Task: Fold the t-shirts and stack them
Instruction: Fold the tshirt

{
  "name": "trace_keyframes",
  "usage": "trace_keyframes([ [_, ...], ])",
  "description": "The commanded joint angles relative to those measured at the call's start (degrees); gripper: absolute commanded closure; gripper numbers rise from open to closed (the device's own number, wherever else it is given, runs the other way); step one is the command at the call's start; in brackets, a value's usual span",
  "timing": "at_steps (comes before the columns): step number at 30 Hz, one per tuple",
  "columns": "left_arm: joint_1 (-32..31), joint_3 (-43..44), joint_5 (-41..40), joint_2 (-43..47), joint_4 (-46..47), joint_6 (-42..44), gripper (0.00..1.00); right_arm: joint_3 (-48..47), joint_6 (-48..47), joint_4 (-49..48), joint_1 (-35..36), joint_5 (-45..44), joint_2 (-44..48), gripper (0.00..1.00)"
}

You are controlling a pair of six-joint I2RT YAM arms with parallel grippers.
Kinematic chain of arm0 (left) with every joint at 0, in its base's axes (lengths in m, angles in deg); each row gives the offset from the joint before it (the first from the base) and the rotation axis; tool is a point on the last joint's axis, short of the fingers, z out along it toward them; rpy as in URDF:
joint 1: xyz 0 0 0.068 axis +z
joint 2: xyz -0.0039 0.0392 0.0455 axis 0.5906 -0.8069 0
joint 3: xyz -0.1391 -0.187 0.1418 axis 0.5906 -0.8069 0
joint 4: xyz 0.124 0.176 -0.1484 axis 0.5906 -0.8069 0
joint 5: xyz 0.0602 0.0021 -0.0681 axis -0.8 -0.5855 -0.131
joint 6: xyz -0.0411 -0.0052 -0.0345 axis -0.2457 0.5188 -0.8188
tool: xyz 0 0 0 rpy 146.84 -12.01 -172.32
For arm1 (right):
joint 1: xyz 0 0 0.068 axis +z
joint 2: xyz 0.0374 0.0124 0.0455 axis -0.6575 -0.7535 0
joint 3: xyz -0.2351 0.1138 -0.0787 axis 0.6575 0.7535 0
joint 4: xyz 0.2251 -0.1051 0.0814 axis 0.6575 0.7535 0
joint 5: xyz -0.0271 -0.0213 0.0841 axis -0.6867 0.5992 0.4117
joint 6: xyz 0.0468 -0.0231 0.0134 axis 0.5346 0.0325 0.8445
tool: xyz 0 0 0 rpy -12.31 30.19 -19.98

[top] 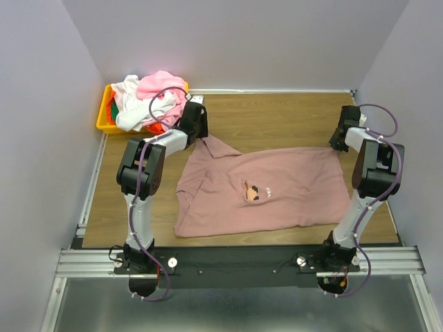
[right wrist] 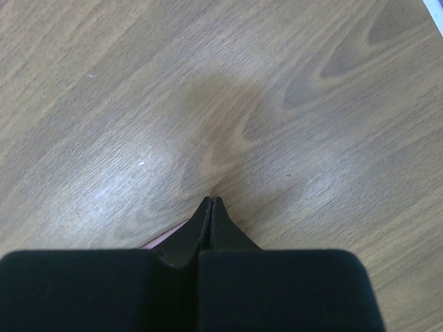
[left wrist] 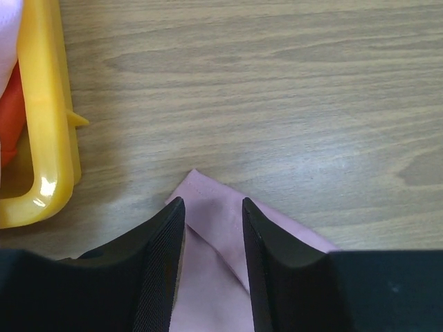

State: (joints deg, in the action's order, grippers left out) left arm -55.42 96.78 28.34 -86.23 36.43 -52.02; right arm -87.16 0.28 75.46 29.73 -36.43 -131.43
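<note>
- The mauve t-shirt (top: 291, 187) lies spread over the middle of the worktop (top: 277, 114), pixel print (top: 255, 191) facing up. We judge that no fold has been made yet. Its side toward the left edge is rumpled and doubled over.
- The other t-shirts (top: 149, 97) (pink and white on top, red-orange and green peeking out below) are heaped in the yellow bin (top: 104, 119) at the far-left corner.
- Our left gripper (left wrist: 213, 204) sits at the shirt's far-left point. Its fingers are parted, with the cloth corner lying between them unpinched.
- Our right gripper (right wrist: 211, 200) is at the shirt's far-right corner, fingers pressed together. A sliver of pink shows beside them, but we cannot tell whether any cloth is caught.
- We expect the shirt to be light and limp, so it will sag and drag wherever it is unsupported. We would pinch both far corners at the hemmed edge, pressing down to the wood to catch the thin layer.
</note>
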Motion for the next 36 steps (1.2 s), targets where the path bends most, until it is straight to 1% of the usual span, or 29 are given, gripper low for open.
trace_keyframes([
  [1,1.03,1.84,-1.14,-1.17,-2.16,-0.52,0.53,1.13,0.64,1.08,-0.49,-0.24,1.58,1.0],
  [4,1.47,3.15,-1.23,-1.52,-3.66,-1.14,0.54,1.13,0.56,1.08,-0.58,0.11,1.76,1.0],
  [6,1.47,3.77,-1.75,-1.52,-6.29,-1.22,0.53,1.13,0.64,1.08,-0.58,0.37,1.93,1.0],
  [11,1.56,5.96,-4.57,-1.96,-11.03,-1.05,0.53,1.04,0.73,1.08,-0.58,1.34,1.93,1.0],
  [14,1.56,8.51,-3.7,-3.63,-13.76,-0.61,0.54,1.04,0.91,1.08,-0.58,1.87,1.93,1.0],
  [19,1.56,10.36,-2.55,-5.73,-15.52,-0.61,0.59,0.95,1.08,1.17,-0.58,2.66,1.85,1.0],
  [23,1.47,11.85,-3.16,-6.79,-17.98,-0.61,0.59,0.95,1.26,0.99,-0.58,3.45,1.85,1.0],
  [29,1.47,12.12,-3.34,-6.97,-18.07,-0.52,0.59,0.87,1.35,1.08,-0.67,4.24,1.85,1.0],
  [30,1.47,12.64,-3.43,-7.14,-18.07,-0.35,0.6,0.87,1.43,0.99,-0.75,4.59,2.02,1.0],
  [31,1.47,13.0,-3.34,-7.49,-18.25,0.26,0.65,0.87,1.43,0.99,-0.67,4.59,2.02,1.0],
  [32,1.47,13.44,-3.25,-7.76,-18.69,0.62,0.68,0.87,1.43,0.99,-0.66,4.68,2.11,1.0],
  [36,1.47,14.41,-2.37,-8.37,-19.57,2.03,0.69,0.95,1.43,0.99,-0.66,4.94,2.28,1.0],
])
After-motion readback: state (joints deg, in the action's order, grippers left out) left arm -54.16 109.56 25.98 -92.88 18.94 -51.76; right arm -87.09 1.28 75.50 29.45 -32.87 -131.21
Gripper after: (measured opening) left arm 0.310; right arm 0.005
